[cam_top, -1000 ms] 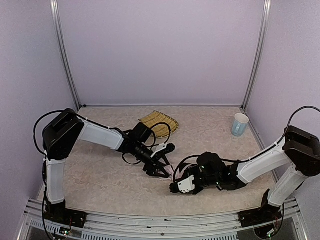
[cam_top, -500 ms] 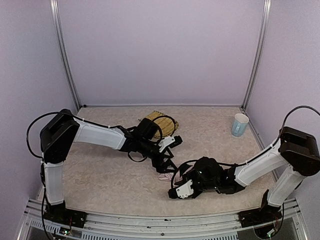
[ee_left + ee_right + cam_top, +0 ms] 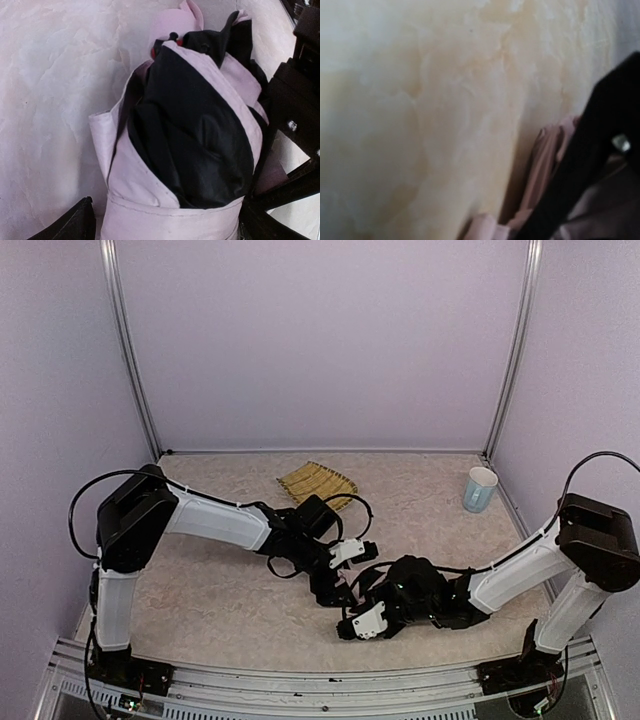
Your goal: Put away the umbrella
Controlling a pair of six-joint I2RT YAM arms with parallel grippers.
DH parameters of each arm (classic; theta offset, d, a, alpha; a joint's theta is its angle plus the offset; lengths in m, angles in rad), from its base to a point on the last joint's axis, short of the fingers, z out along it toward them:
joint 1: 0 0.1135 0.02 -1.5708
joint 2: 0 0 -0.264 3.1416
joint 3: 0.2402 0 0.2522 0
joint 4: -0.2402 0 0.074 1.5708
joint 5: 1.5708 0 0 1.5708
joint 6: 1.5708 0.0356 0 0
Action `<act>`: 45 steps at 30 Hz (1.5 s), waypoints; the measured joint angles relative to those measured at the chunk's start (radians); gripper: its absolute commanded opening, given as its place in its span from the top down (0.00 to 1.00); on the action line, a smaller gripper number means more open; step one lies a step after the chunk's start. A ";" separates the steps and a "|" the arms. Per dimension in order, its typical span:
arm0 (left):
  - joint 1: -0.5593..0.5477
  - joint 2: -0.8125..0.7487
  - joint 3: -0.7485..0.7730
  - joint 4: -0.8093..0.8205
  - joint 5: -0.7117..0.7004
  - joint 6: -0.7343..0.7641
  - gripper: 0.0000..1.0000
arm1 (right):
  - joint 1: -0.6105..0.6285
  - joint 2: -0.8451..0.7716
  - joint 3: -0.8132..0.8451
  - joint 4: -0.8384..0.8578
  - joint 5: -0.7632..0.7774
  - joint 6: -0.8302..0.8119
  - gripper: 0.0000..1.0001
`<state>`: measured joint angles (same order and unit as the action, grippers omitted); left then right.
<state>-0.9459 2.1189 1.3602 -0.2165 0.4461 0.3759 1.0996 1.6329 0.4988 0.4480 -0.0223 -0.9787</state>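
The umbrella (image 3: pixel 185 135) lies on the desk (image 3: pixel 200 590) near the front middle, between the two arms. From above it is almost hidden under them. It is folded into a loose bundle, pale pink fabric outside and black folds bulging out, with a pale pink strap across its near end.

Your left pincer (image 3: pixel 165 230) stands wide, one finger at each side of the bundle's near end, not pressing it. Your right pincer (image 3: pixel 352 625) is fully closed, just beside the pink fabric. Whether it pinches some cloth I cannot tell, because the wrist view is blurred.

I judge the umbrella to be light, soft outside and stiff only inside, where ribs and shaft run. The cloth looks smooth and may slide. A grip on one fold alone would probably pull that fold out and open the bundle. It is better to close across the whole bundle at its thick middle. The pale pink rounded part at the far end may be the handle, and that would be a firmer place. Thin ribs can bend, so do not squeeze hard.

The woven bamboo tray (image 3: pixel 318 483) and the cup (image 3: pixel 480 489) are well apart, at the back.
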 measured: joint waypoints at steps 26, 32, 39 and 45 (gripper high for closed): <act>0.037 0.045 -0.005 0.048 0.143 0.045 0.65 | 0.000 -0.418 0.051 -0.246 -0.003 0.220 0.10; 0.069 0.066 -0.001 0.061 0.246 0.046 0.78 | -0.138 -0.427 0.075 -0.275 -0.092 0.352 0.01; 0.103 0.110 0.050 0.008 0.368 0.052 0.79 | -0.145 -0.263 0.082 -0.312 -0.057 0.236 0.00; 0.114 0.136 0.098 -0.064 0.409 0.074 0.79 | -0.144 -0.141 0.116 -0.322 0.006 0.087 0.00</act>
<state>-0.8322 2.2551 1.4586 -0.2802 0.8555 0.4496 0.9554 1.4918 0.6151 0.1257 -0.0158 -0.8913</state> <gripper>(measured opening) 0.510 0.999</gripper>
